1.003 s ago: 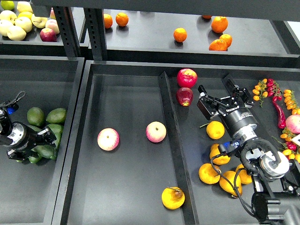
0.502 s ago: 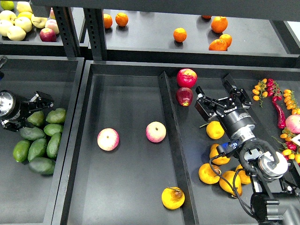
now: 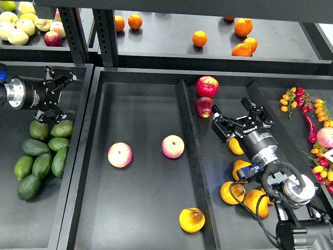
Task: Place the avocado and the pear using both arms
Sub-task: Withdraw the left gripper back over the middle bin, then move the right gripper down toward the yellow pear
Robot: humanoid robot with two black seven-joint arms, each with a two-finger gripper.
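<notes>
The left gripper [image 3: 61, 97] stands with its jaws spread and empty, hovering over the left bin just far of the pile of green avocados [image 3: 50, 144]. The avocado [image 3: 28, 186], darker than the rest, lies at the near left end of that pile, well apart from the gripper. The right gripper [image 3: 240, 121] also has its jaws spread with nothing between them, above the right compartment, near a dark red apple [image 3: 204, 107] and just far of a yellow pear. Another pear [image 3: 192, 220] rests at the near right corner of the middle tray [image 3: 140, 219], beside the divider. Two pink apples [image 3: 120, 154] [image 3: 173, 146] lie farther back in that tray.
</notes>
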